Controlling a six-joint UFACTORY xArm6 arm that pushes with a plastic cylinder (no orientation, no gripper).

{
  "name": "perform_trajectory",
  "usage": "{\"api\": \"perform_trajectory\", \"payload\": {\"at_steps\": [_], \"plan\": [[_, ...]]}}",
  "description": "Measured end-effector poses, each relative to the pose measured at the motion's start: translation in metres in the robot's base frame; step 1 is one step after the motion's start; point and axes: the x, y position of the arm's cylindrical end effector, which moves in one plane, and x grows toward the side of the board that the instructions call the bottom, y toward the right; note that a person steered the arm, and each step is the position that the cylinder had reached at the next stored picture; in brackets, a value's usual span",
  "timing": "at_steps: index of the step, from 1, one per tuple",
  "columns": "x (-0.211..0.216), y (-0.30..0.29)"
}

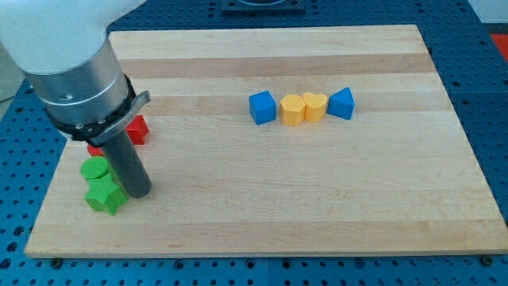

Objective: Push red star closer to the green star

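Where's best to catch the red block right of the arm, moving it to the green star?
Set my tip against the red block's upper-right side, coming from the view's top; the green star block lies below-left.

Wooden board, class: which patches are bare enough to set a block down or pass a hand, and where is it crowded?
Free: the wooden board along the view's bottom and right, below the row of blue cube, yellow blocks and blue block; also the strip above that row. Crowded: the left edge, where my tip touches the green star, with the green block and red blocks close by.
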Motion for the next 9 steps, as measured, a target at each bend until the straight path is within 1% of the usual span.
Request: {"api": "perform_trajectory", "payload": {"at_steps": [3,4,5,6,7,8,9], "plan": [[0.013,-0.012],[0.001,0.029],[-0.047,0.040],[-0.119,0.034],[-0.181,0.016],[-0.193,-0.024],[-0.191,-0.058]]}}
